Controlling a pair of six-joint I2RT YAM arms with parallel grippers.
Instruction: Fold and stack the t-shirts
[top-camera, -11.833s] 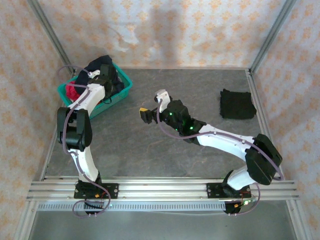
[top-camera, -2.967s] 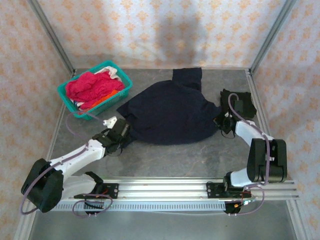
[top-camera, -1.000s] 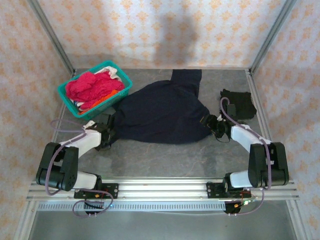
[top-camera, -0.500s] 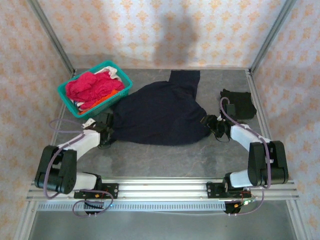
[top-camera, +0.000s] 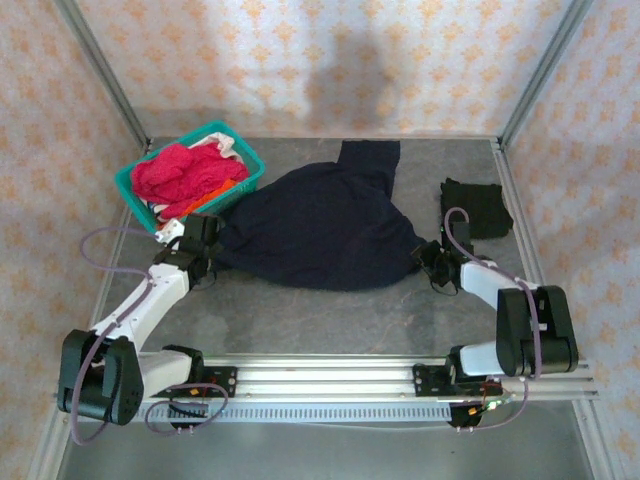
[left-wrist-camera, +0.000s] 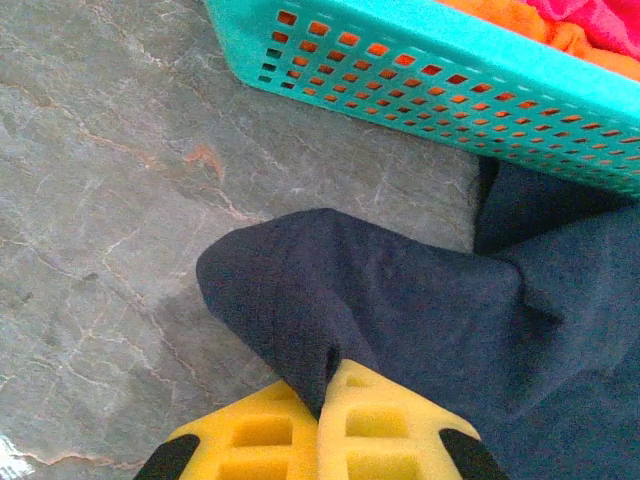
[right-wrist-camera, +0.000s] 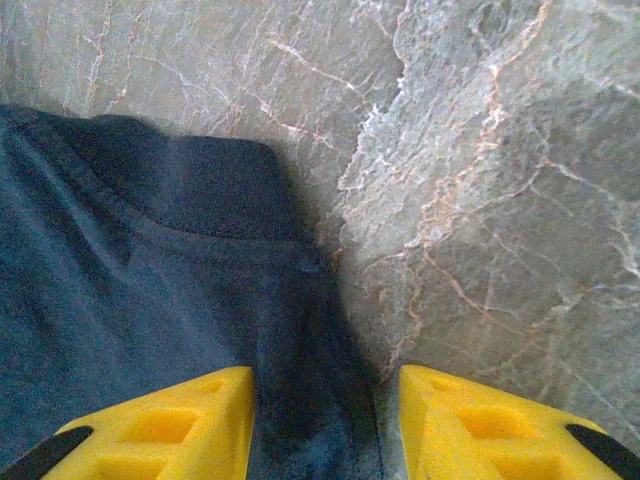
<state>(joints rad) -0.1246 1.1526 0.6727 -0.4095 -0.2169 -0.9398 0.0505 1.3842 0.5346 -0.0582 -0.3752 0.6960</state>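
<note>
Surface: a grey, veined stone-look tabletop (top-camera: 330, 320), bare along its near half.
Room: peach patterned walls (top-camera: 300, 60) on three sides, with slanting metal frame posts (top-camera: 100, 70) at the corners. An aluminium rail (top-camera: 330, 378) at the near edge carries both arm bases.
Navy t-shirt (top-camera: 320, 225): spread flat across the middle of the tabletop, with one part reaching toward the far edge.
Black t-shirt (top-camera: 476, 207): folded at the far right, near the navy one; whether they touch cannot be told.
Teal basket (left-wrist-camera: 430, 80): at the far left, holding a magenta-red cloth (top-camera: 185, 170), an orange cloth (left-wrist-camera: 520, 25) and a white cloth (top-camera: 225, 145).
In the way: the basket's perforated wall stands just beside the navy shirt's left corner and the left gripper.
Left gripper (left-wrist-camera: 325, 385): low over the tabletop, its yellow jaws together and clamped on a raised fold of the navy shirt's left corner.
Right gripper (right-wrist-camera: 325, 390): at the shirt's right corner, jaws apart with the dark hem lying between them.
Change: half a second ago the left gripper was nearer the rail. It now sits closer to the basket with its arm stretched out, and the shirt's left corner has moved with it. The right gripper has barely shifted.
</note>
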